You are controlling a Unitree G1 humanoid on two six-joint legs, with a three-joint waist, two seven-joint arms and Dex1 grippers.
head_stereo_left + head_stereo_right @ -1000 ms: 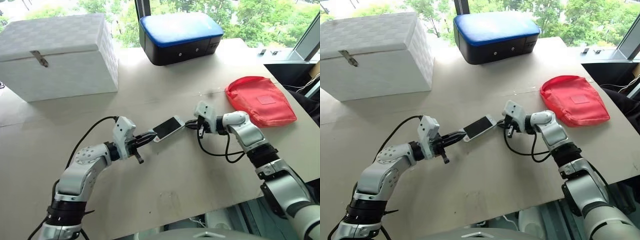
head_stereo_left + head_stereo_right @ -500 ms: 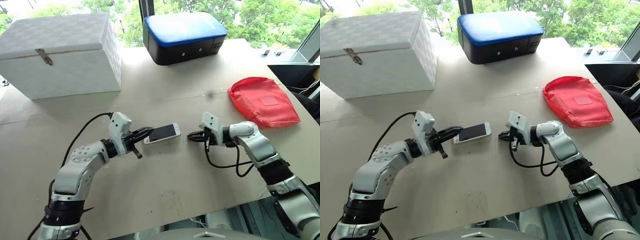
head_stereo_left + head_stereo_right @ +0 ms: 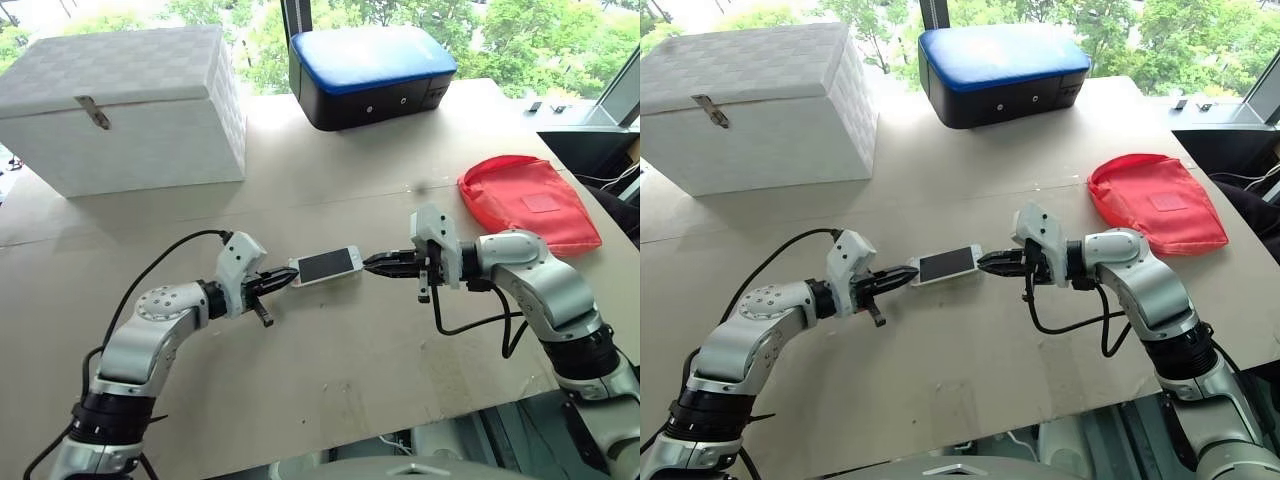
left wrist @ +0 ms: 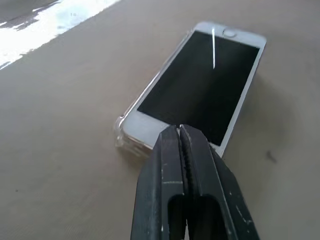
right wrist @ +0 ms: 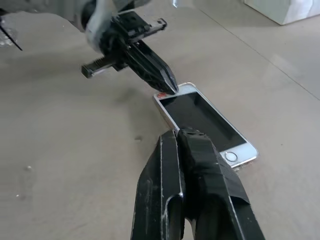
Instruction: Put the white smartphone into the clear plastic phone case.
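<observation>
Lying flat and screen-up on the counter (image 3: 330,380), the white smartphone (image 3: 326,266) sits between our two arms, its long axis running roughly left to right across us. Its home-button end points toward our right arm; the other end points toward our left.

In our left wrist view the phone rests inside the clear plastic phone case (image 4: 121,133), whose glossy rim and rounded corner show along the near end and side of the phone.

Our left end effector (image 3: 284,281) has its two black fingers pressed together, holding nothing, with the tips at the phone's left end; we cannot tell whether they touch it. Our right end effector (image 3: 372,263) is likewise pressed together and empty, its tips just beside the home-button end.

Farther back on the counter stand a white box (image 3: 120,105) with a metal latch and a black case with a blue lid (image 3: 370,70). A red pouch (image 3: 528,203) lies to our right.
</observation>
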